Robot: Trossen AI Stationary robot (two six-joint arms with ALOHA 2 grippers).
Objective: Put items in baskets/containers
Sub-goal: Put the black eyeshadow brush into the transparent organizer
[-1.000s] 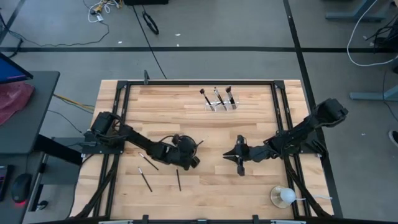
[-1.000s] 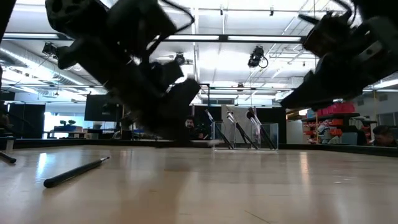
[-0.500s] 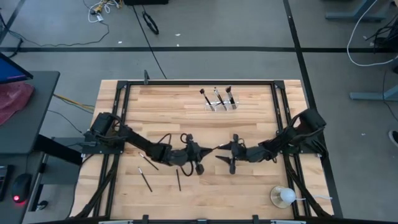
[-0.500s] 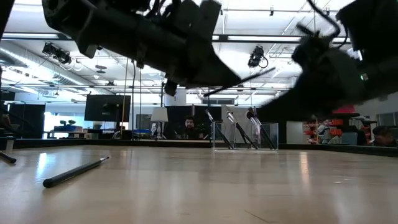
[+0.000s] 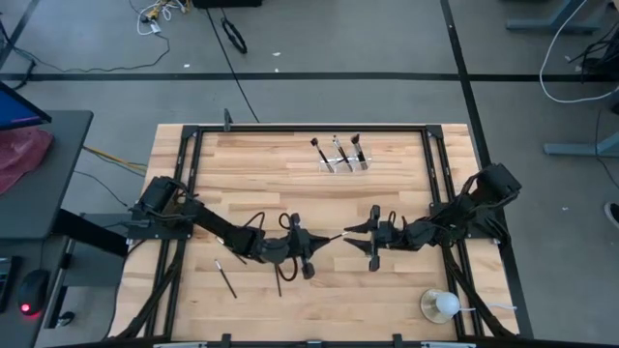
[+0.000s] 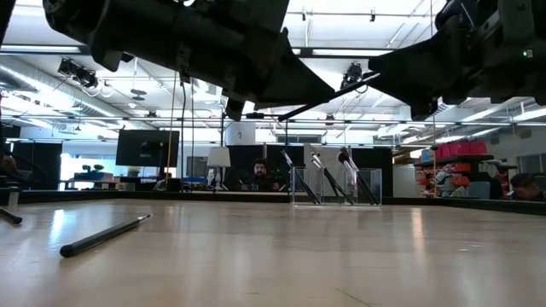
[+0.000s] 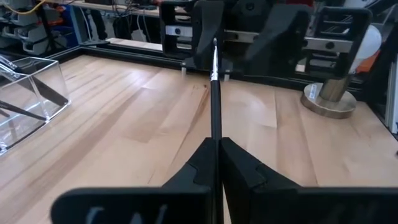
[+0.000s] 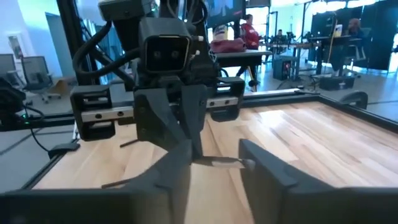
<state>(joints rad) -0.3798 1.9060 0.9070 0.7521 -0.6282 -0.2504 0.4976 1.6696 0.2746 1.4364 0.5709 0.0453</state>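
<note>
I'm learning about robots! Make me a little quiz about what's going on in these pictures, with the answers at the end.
1. True or false: the left pincer is shut on a brush.
2. How many brushes stand in the clear organizer? A) two B) three C) five
3. Fill in the missing word: the right pincer sits at the held brush's far end with its fingers ____.

Key: 1 true; 2 B; 3 open.
</note>
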